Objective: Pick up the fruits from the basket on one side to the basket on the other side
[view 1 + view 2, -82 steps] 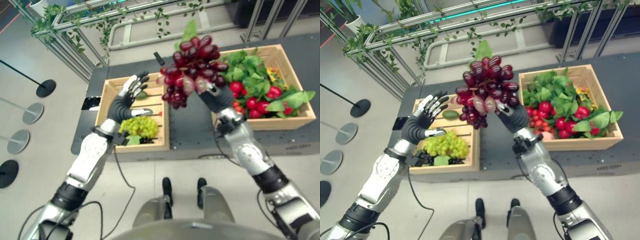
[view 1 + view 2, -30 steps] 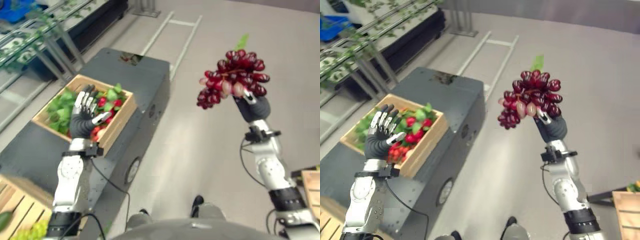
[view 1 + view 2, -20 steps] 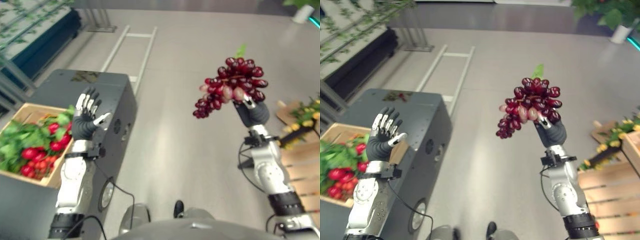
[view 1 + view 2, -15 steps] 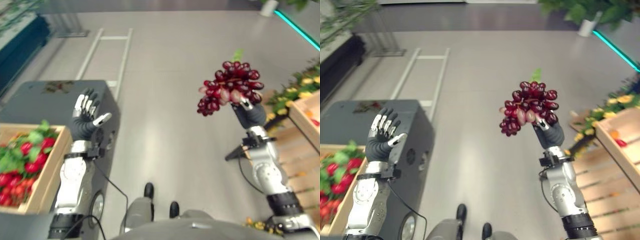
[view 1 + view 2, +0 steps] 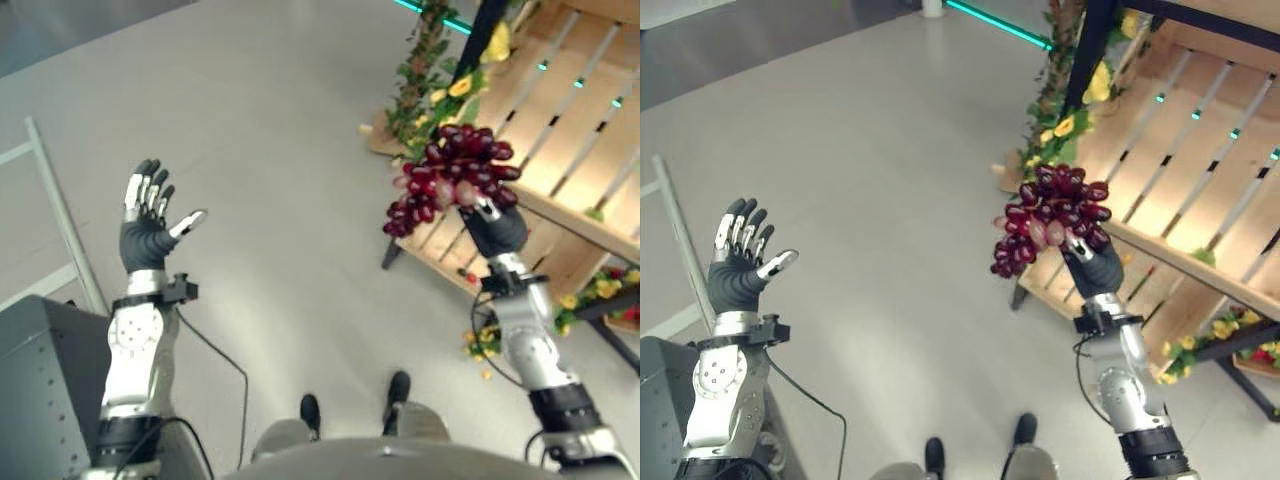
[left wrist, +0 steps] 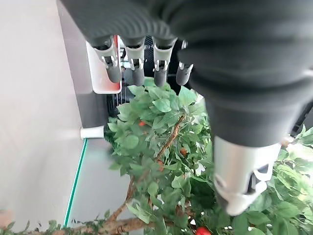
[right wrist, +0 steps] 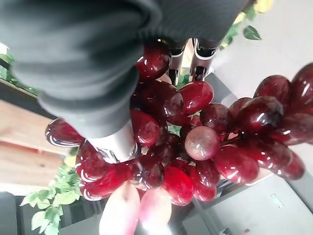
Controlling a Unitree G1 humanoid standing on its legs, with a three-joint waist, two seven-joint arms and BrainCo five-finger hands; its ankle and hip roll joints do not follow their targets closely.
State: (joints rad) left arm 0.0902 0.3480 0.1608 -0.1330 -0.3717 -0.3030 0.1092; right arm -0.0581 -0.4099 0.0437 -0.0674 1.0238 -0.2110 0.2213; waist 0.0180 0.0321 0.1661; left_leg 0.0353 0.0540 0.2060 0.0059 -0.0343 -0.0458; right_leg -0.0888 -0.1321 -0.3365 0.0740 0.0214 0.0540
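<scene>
A bunch of dark red grapes point(image 5: 450, 180) is held up high in my right hand point(image 5: 495, 228), whose fingers and thumb are curled round the bunch point(image 7: 195, 137). The bunch hangs over the grey floor, in front of a slatted wooden stand point(image 5: 560, 150). My left hand point(image 5: 145, 225) is raised at the left with straight, spread fingers and holds nothing. In the left wrist view its fingers point(image 6: 137, 68) point at leafy branches.
A slanted wooden stand point(image 5: 1180, 180) with plants and yellow flowers point(image 5: 1065, 125) takes up the right side. A corner of the dark grey table point(image 5: 40, 380) shows at the lower left. A white metal rail point(image 5: 60, 220) lies on the floor at the left.
The whole view has swung right: the crate of red fruit and all but a corner of the table have left the picture, and the wooden stand has come in. Both hands keep their pose, the right still holding the grapes.
</scene>
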